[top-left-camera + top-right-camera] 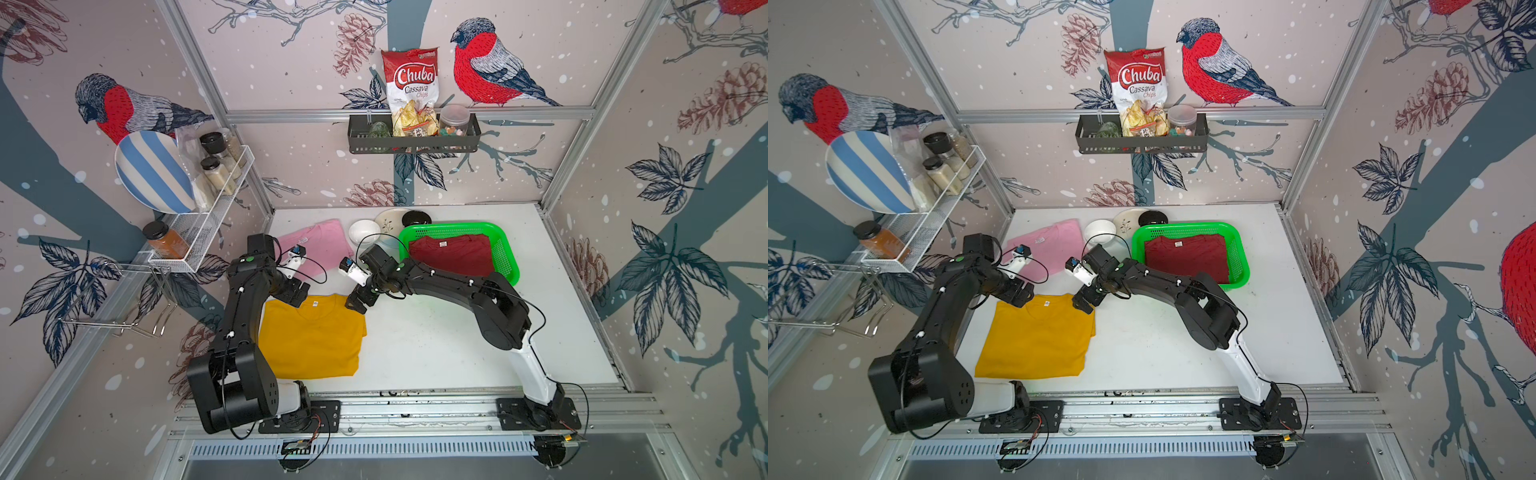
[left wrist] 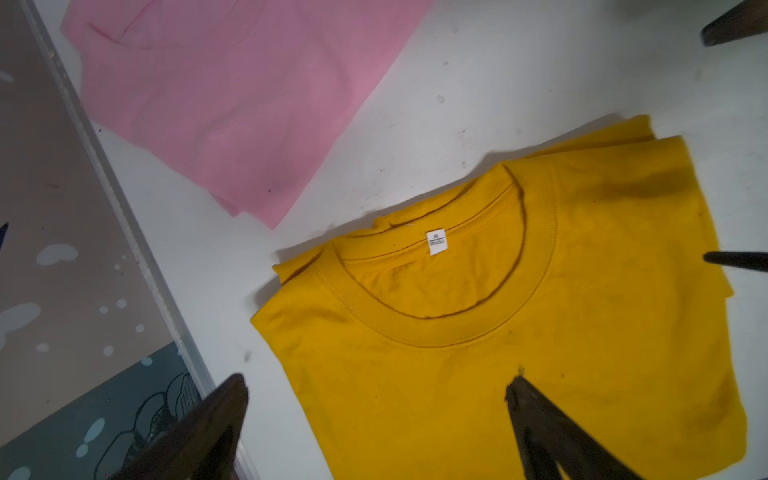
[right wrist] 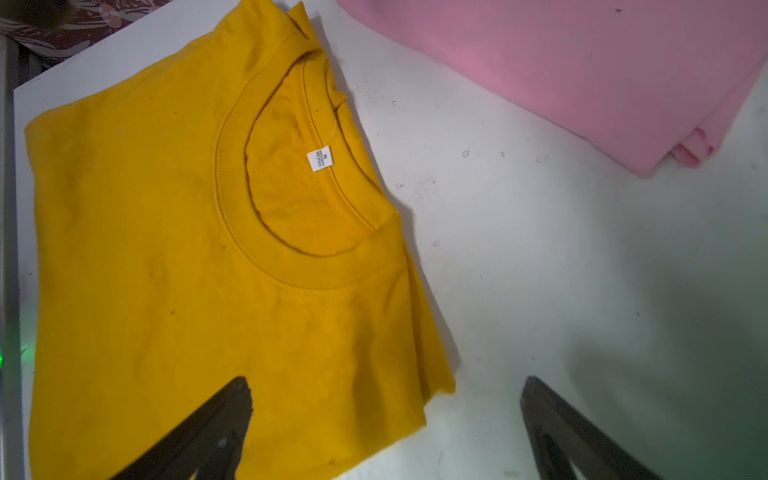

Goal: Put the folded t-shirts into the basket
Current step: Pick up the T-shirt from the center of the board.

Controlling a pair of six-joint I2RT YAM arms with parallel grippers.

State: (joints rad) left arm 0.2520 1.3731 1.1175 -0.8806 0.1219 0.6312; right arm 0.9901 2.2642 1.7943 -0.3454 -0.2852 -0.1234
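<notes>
Bright, even light in both top views, edges bowed; wrist views dimmer, near fingers (image 2: 199,432) blurred.

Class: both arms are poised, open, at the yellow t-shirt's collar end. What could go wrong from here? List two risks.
1. The left fingers and right fingers straddle only the edges of the yellow t-shirt; pinching just the top layer could unfold it on lifting.
2. The dark red t-shirt already fills much of the basket, so the yellow one might drape over its rim.
</notes>
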